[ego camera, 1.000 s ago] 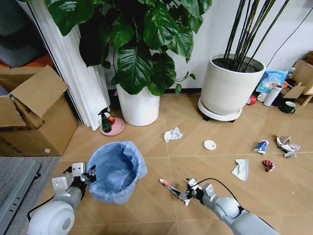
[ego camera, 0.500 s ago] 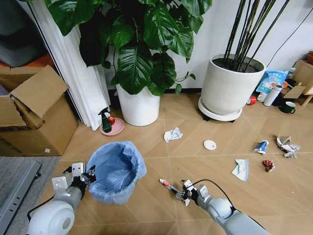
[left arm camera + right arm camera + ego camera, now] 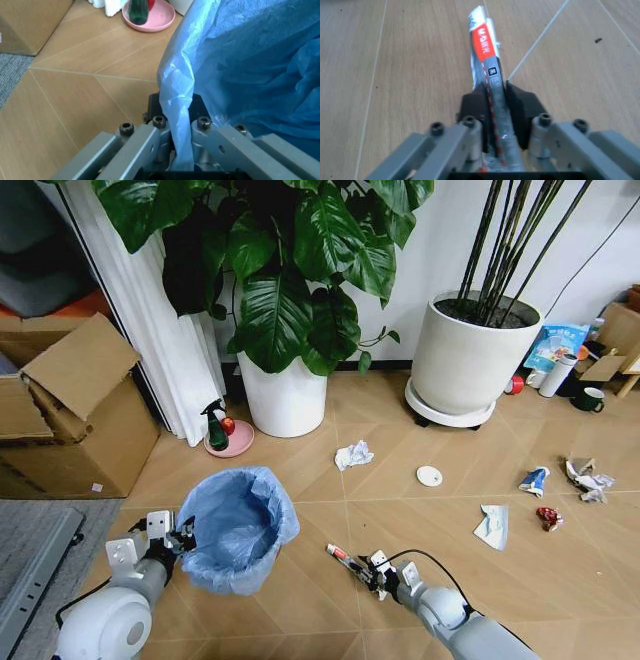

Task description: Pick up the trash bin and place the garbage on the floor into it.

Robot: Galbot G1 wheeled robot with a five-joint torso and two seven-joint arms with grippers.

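I have the left gripper pinched onto the blue bag at the rim of the trash bin, which sits on the wood floor in front of the large white plant pot. My right gripper is closed on the thin tube, low near the floor, just right of the bin. Tissues, a white disc and wrappers lie scattered farther right.

head camera looks down at floor; wrist cameras sit close.
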